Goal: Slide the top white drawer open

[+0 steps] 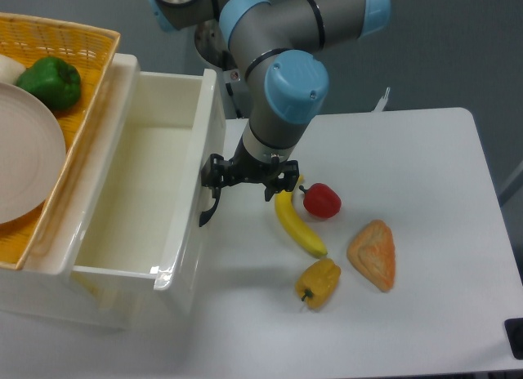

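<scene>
The top white drawer [139, 199] is slid out of the cabinet toward the table, and its deep inside is empty. Its curved black handle [207, 210] shows on the front panel. My gripper [243, 185] hangs just right of the drawer front, above the handle. Its fingers are spread apart and hold nothing. The left fingertip [211, 180] is close to the drawer front, and I cannot tell whether it touches. The lower drawer [73, 301] shows only as a white edge beneath.
A yellow woven basket [90, 93] sits on the cabinet top with a white plate [24, 150] and a green pepper [51, 81]. On the table right of the gripper lie a banana [298, 225], a red pepper [322, 200], a yellow pepper [319, 283] and a bread piece [373, 254].
</scene>
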